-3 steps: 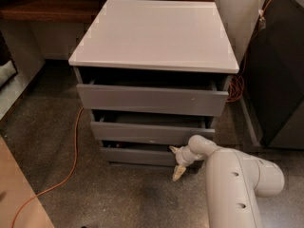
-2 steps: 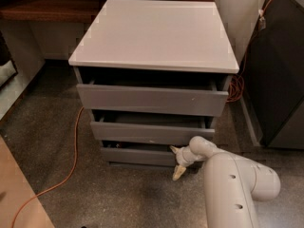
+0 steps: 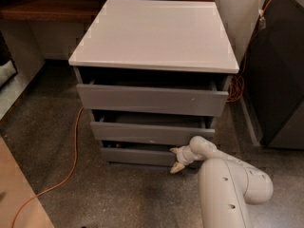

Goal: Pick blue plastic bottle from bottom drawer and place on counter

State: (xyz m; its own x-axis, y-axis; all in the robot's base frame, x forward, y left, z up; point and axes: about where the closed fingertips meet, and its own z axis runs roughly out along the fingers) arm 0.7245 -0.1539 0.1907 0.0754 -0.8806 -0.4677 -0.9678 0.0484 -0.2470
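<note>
Speckled floor (image 3: pixel 118 198) lies before the grey cabinet; its white counter (image 3: pixel 156 32) carries nothing. Finding: my tool (image 3: pixel 176 159) has scarcely shifted over the last second and hangs at the right end of the bottom drawer (image 3: pixel 137 156) front, tips apart, the drawer's front panel between them. I judge the pick not yet begun. The blue plastic bottle is not visible; the drawer's interior is hidden by the middle drawer (image 3: pixel 147 132) overhanging it. My arm (image 3: pixel 228 194) runs off the lower edge.
</note>
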